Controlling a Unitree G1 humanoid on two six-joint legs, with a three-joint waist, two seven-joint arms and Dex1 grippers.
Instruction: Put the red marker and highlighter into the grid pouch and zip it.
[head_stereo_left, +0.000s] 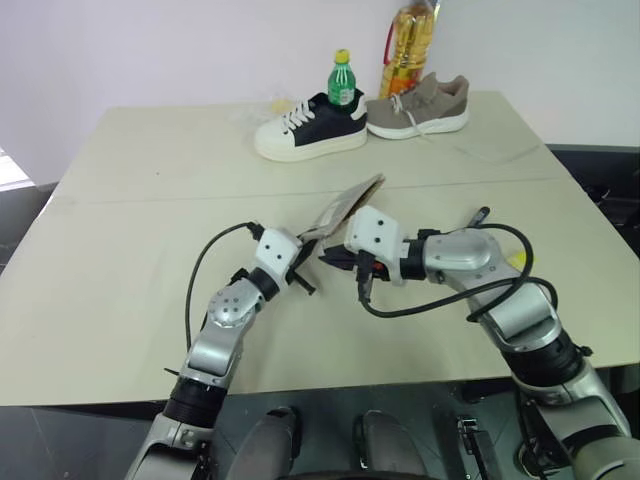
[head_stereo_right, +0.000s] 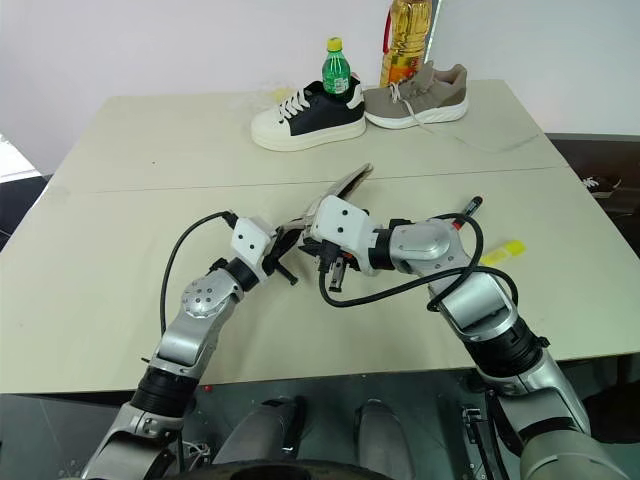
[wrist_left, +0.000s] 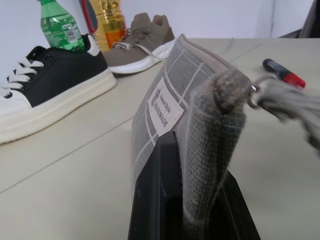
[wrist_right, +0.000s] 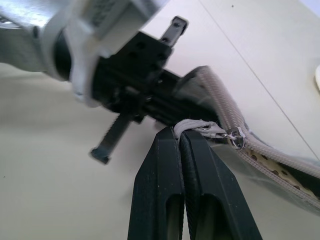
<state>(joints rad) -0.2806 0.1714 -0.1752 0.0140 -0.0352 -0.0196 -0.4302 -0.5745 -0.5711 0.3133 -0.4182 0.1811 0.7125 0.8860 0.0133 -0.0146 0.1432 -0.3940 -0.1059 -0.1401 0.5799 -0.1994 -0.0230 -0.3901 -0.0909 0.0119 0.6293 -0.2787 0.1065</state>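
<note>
Both sets of jaws are clamped shut on the grid pouch (wrist_left: 170, 100): the left gripper (head_stereo_left: 303, 262) pinches one end of its fabric, while the right gripper (wrist_right: 181, 137) nips the grey zipper pull tab (wrist_right: 197, 126) between its black fingertips. The split reads as deliberate, with one arm anchoring the pouch so the other can drag the slider along the teeth without the whole thing sliding.

The table (head_stereo_left: 120, 200) carries everything else. At its far edge stand a black-and-white sneaker (head_stereo_left: 310, 128) and a tan sneaker (head_stereo_left: 420, 105), with a green bottle (head_stereo_left: 343, 80) in the opening of the black-and-white one and an oil bottle (head_stereo_left: 410, 45) behind them, all well apart from the work.

The pouch is lifted off the tabletop between the two grippers, its long axis tilted, rising away from the robot toward the shoes, zipper edge facing the right gripper and the white label (wrist_left: 167, 107) on its side. Whether it is empty I cannot tell.

The red marker (wrist_left: 283, 73) lies flat on the table beyond the right arm, black cap pointing away from the robot. The highlighter (head_stereo_right: 500, 252) lies on the table near the right forearm. Neither is packed yet.
</note>
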